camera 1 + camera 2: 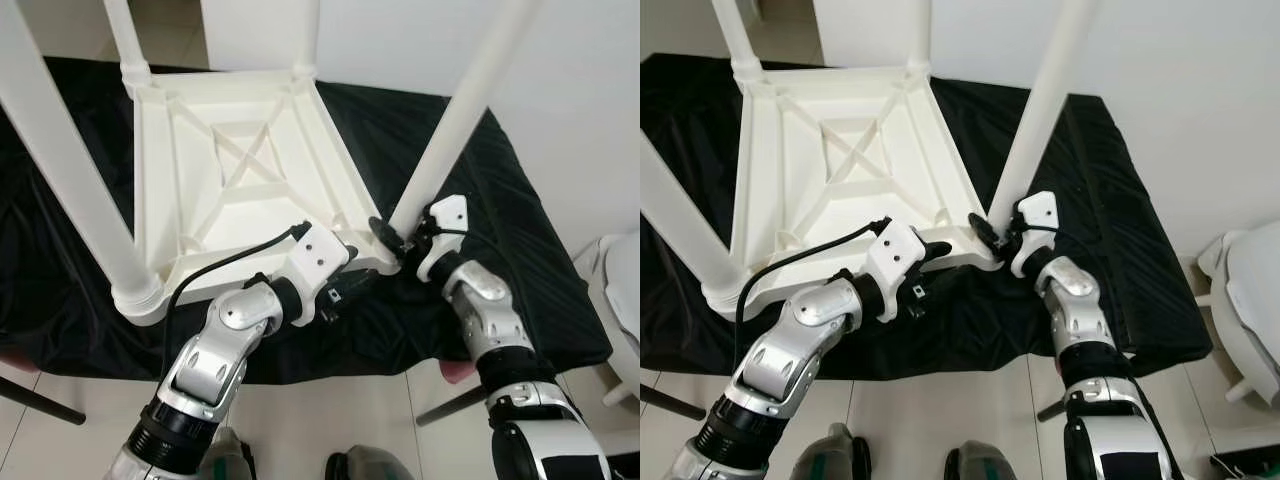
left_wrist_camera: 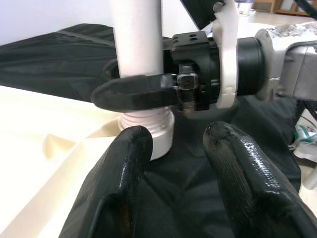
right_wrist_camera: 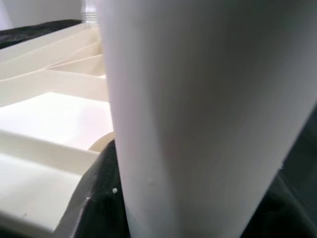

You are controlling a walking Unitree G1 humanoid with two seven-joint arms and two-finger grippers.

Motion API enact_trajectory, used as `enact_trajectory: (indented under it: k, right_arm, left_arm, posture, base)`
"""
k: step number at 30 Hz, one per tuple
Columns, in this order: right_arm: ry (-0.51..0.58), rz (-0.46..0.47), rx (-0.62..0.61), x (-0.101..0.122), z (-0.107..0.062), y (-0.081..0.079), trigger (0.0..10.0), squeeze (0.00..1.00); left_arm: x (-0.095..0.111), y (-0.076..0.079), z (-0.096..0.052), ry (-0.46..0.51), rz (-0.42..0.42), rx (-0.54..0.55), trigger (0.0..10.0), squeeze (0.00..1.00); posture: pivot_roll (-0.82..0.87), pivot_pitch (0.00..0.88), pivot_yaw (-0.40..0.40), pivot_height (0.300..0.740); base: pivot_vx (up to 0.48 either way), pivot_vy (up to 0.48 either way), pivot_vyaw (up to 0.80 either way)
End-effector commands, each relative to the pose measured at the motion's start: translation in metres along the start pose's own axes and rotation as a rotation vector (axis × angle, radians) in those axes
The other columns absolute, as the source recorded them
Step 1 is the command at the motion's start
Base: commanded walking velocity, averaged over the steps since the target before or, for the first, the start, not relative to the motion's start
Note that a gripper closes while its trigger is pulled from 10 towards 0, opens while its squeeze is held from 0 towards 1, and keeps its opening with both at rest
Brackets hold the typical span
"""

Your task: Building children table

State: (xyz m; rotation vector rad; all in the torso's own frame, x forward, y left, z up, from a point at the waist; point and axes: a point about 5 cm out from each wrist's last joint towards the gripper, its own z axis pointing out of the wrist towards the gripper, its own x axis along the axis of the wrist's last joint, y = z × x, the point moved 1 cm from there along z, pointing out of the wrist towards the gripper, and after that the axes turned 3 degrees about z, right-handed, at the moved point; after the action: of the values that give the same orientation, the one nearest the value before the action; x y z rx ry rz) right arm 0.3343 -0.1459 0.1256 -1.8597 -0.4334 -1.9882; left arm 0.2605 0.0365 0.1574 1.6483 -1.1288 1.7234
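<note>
Gripping the near-right leg (image 1: 468, 110), the right gripper (image 1: 392, 237) is clamped at its base.
The upturned white table (image 1: 235, 160) is ringed by black cloth (image 1: 520, 230); the left gripper (image 2: 173, 163) is held spread beside it.

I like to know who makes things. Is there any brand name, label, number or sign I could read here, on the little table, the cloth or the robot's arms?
None can be read.
The upturned white table and its legs are plain.
The black cloth bears no print.
The left gripper and the right gripper, closed around the table leg, carry no legible marking.
</note>
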Motion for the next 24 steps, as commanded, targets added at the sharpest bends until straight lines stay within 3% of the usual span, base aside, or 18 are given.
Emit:
enact_trajectory:
  k: [1,7,11,18,19,24]
  right_arm:
    - [-0.016,0.031,-0.093,-0.002,-0.002,-0.009,10.0,0.00]
    - [-0.027,0.016,-0.438,0.000,-0.012,-0.017,10.0,0.00]
    - [-0.042,0.044,-0.456,-0.002,-0.013,-0.027,10.0,0.00]
    - [-0.079,0.082,-0.509,0.000,-0.022,-0.026,10.0,0.00]
    - [-0.065,0.118,-0.491,0.003,-0.021,-0.030,10.0,1.00]
    - [-0.038,0.169,-0.458,0.007,-0.018,-0.031,10.0,1.00]
  left_arm:
    - [0.000,0.001,0.000,-0.007,0.002,0.031,10.0,0.00]
    - [0.001,0.003,0.001,-0.006,0.002,0.017,10.0,0.00]
    - [0.001,0.004,0.001,-0.004,0.002,0.013,10.0,0.00]
    - [0.000,0.006,0.003,-0.003,0.004,0.003,10.0,0.00]
    - [0.001,0.006,0.003,-0.002,0.005,0.005,10.0,0.00]
    - [0.001,0.006,0.004,0.001,0.004,0.009,10.0,0.00]
  posture:
    - [-0.11,0.032,-0.061,0.740]
    - [-0.11,0.025,-0.063,0.740]
    - [-0.11,0.022,-0.065,0.740]
    - [-0.11,0.013,-0.070,0.740]
    - [-0.11,0.011,-0.075,0.740]
    - [-0.11,0.006,-0.078,0.740]
  base:
    - [0.000,0.000,0.00]
    - [0.000,0.000,0.00]
    - [0.000,0.000,0.00]
    - [0.000,0.000,0.00]
    - [0.000,0.000,0.00]
    - [0.000,0.000,0.00]
